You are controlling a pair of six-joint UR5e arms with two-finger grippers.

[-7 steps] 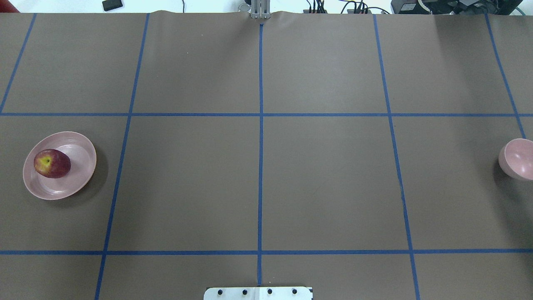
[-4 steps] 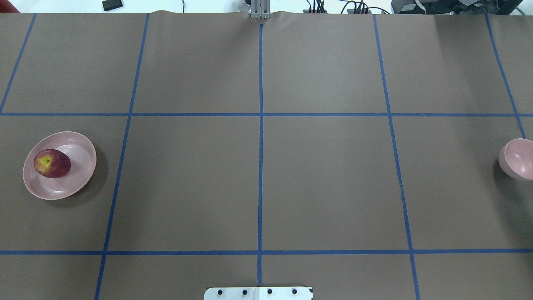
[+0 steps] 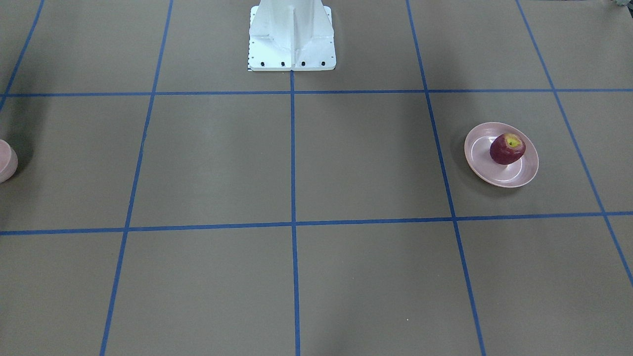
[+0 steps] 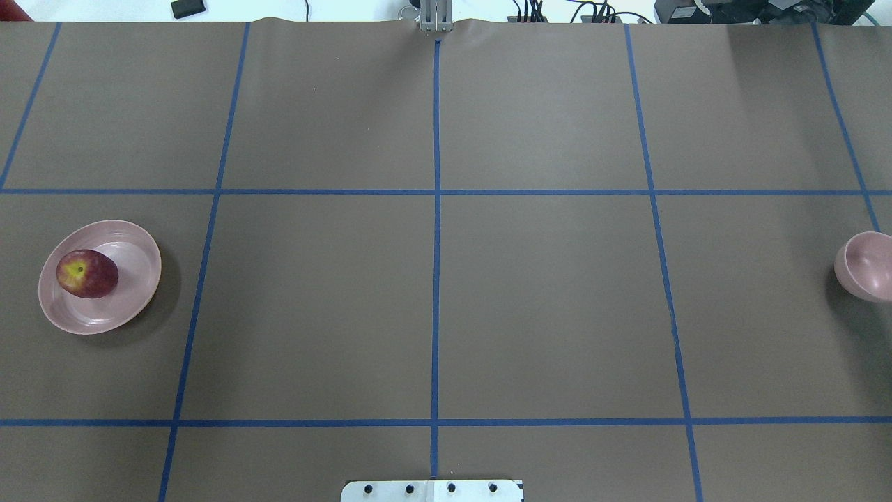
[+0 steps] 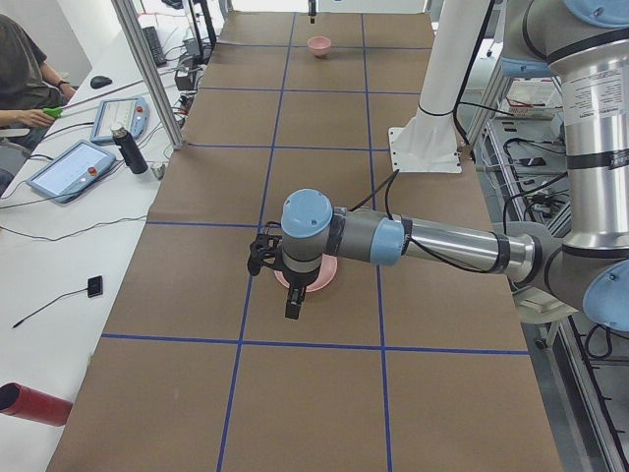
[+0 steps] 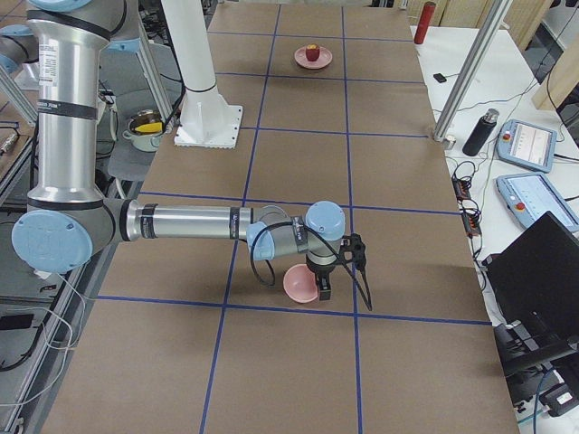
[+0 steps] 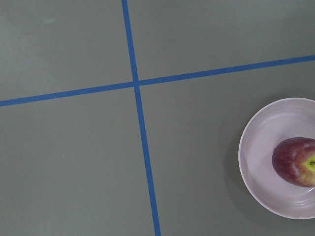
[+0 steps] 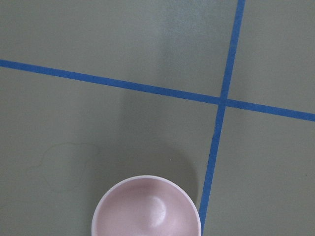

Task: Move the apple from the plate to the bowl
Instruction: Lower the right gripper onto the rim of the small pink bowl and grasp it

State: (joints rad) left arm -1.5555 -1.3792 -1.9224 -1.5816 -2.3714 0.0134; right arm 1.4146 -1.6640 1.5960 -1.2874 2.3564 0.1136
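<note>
The dark-red apple (image 4: 87,273) lies on the left part of the wide pale-pink plate (image 4: 132,293) at the table's left end; both also show in the left wrist view, the apple (image 7: 297,161) on the plate (image 7: 261,157). The small deep bowl (image 4: 864,266) stands empty at the right end and shows in the right wrist view (image 8: 146,209). My left gripper (image 5: 293,303) hangs high over the plate (image 5: 322,283); I cannot tell if it is open. My right gripper (image 6: 326,287) hangs beside and above the bowl (image 6: 299,285); I cannot tell its state either.
Brown table cover with a blue tape grid. A white post (image 3: 292,34) stands at the middle of the near edge. An operator, tablets and a bottle (image 5: 130,150) are on a side table beyond the far edge.
</note>
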